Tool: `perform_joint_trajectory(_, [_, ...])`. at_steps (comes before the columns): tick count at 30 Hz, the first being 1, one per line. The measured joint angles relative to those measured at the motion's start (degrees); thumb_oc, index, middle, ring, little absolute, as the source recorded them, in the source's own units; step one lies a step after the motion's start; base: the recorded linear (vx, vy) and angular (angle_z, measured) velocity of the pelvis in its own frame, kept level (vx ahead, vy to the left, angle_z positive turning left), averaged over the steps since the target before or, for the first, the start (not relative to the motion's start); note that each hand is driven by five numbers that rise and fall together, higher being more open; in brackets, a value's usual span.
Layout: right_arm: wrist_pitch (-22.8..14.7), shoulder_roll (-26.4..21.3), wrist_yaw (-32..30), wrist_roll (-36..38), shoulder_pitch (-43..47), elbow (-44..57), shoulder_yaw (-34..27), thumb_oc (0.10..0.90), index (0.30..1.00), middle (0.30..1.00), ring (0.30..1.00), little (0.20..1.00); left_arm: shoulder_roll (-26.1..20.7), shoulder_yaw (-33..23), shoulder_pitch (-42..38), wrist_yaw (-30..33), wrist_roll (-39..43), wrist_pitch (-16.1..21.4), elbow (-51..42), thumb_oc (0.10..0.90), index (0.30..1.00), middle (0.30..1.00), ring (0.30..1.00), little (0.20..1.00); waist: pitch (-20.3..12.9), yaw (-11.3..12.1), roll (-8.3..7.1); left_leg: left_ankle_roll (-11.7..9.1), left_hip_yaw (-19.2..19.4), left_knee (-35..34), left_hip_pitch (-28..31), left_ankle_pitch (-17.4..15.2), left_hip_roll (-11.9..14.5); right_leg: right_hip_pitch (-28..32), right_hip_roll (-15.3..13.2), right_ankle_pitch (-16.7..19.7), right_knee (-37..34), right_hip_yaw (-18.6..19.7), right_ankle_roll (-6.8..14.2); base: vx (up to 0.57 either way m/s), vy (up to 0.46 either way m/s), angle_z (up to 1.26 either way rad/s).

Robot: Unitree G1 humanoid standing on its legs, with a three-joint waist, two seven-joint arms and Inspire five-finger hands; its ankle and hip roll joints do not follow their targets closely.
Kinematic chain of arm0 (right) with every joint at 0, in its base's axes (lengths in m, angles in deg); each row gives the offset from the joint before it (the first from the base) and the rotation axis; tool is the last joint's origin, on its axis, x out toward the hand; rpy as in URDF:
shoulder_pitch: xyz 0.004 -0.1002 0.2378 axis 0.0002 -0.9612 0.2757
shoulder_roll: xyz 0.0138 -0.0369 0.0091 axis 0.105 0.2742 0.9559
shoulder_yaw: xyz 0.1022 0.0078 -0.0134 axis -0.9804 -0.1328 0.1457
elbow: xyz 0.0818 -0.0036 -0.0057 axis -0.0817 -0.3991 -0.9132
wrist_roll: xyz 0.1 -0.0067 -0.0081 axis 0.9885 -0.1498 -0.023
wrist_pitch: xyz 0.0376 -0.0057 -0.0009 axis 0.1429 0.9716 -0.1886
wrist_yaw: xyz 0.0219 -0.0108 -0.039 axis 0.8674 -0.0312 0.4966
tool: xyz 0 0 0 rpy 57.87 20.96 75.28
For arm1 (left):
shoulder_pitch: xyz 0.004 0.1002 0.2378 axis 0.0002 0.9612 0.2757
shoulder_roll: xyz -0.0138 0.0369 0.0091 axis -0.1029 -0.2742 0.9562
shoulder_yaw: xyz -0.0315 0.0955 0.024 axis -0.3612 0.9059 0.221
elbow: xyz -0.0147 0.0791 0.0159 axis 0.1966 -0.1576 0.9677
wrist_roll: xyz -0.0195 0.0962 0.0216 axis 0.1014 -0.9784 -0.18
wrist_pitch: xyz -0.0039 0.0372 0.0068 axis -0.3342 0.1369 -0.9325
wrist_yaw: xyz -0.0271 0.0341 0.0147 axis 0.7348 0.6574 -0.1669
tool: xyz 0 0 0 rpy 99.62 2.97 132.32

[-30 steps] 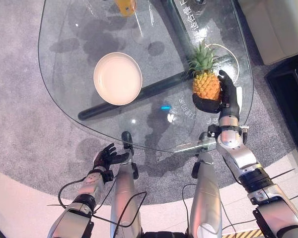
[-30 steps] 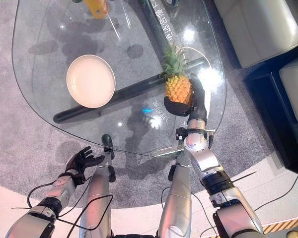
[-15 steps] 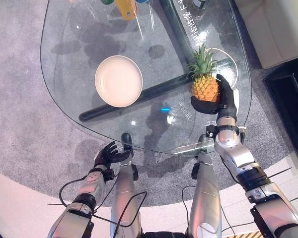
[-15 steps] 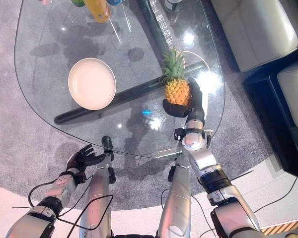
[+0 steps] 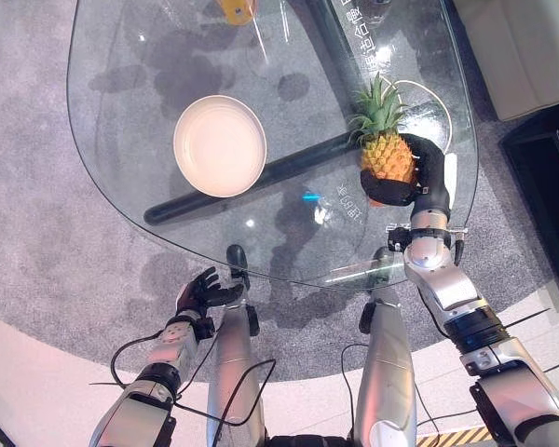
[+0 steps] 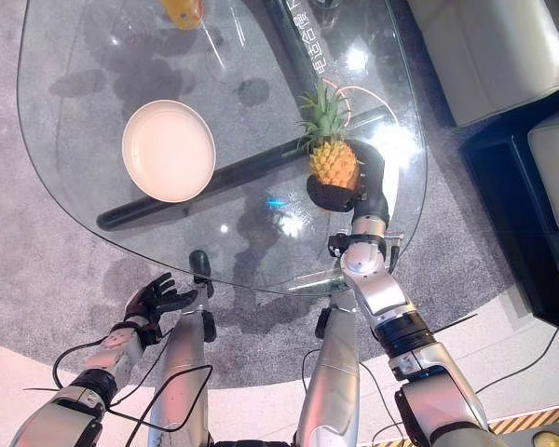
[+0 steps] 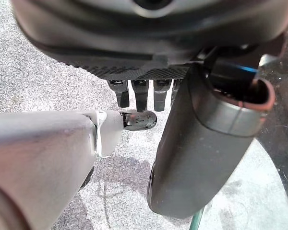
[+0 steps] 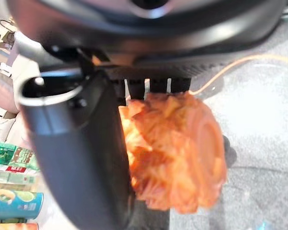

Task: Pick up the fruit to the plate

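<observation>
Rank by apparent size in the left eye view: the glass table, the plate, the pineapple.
1. Glass table, by far the largest.
2. Plate.
3. Pineapple, held in the right hand; with its leafy crown it is longer than the plate's width, but covers less area.

Glass table [image 5: 149, 168], grey carpet [image 5: 37, 233], sofa [image 6: 503, 47].
</observation>
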Motion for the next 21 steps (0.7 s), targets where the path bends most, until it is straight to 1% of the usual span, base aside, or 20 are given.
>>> perform_joint_trajectory(5, [-0.05,0.00,-0.82,-0.44,-0.13,0.01,0.01,0.100,0.300,0.300,0.300,0.200,0.00,-0.01,0.00,-0.02,0.00,0.26,0.01,0.800,0.900,0.900,0.900,0.900,0.00,0.03,0.01,0.01,0.01,0.01,0.00,0.00,0.00,-0.01,0.00,0.00,0.01,0.01,0.00,0.00,0.000,0.00])
perform_joint_trajectory(10, [-0.11,-0.15,-2.65,-2.39,-1.08,0.42,-0.01,0.100,0.300,0.300,0.300,0.200,0.00,-0.05,0.00,-0.03,0.05,0.47,0.08,0.800,0.900,0.900,0.900,0.900,0.02,0.06,0.03,0.03,0.02,0.01,0.00,-0.01,-0.04,-0.04,-0.05,0.00,0.03,0.03,0.00,0.00,0.000,0.00])
perform_joint_trajectory(15, [-1.13,-0.84,-4.29,-2.77,-2.19,0.59,-0.03,0.100,0.300,0.300,0.300,0.200,0.01,-0.23,0.01,0.02,0.11,1.44,0.12,0.800,0.900,0.900,0.900,0.900,0.07,0.11,0.13,0.00,0.04,0.00,0.01,0.00,-0.04,-0.06,-0.06,0.00,0.02,0.03,0.00,0.00,0.000,0.00])
perform_joint_trajectory(17, [-1.42,-1.45,-5.01,-4.21,-2.66,0.59,-0.06,0.100,0.300,0.300,0.300,0.200,0.03,-0.53,0.02,0.19,0.17,1.59,0.15,0.800,0.900,0.900,0.900,0.900,0.07,0.12,0.14,0.01,0.05,0.01,0.02,0.00,-0.07,-0.07,-0.09,0.00,0.03,0.05,0.01,0.00,0.000,0.00])
perform_joint_trajectory(21, [-2.02,-2.36,-6.18,-5.44,-3.07,0.60,-0.43,0.100,0.300,0.300,0.300,0.200,0.15,-1.61,0.03,1.48,3.32,1.83,0.17,0.800,0.900,0.900,0.900,0.900,0.08,-0.01,0.15,0.00,0.07,0.03,0.07,0.00,-0.07,-0.08,-0.09,0.00,0.11,0.09,0.01,0.00,0.000,0.00])
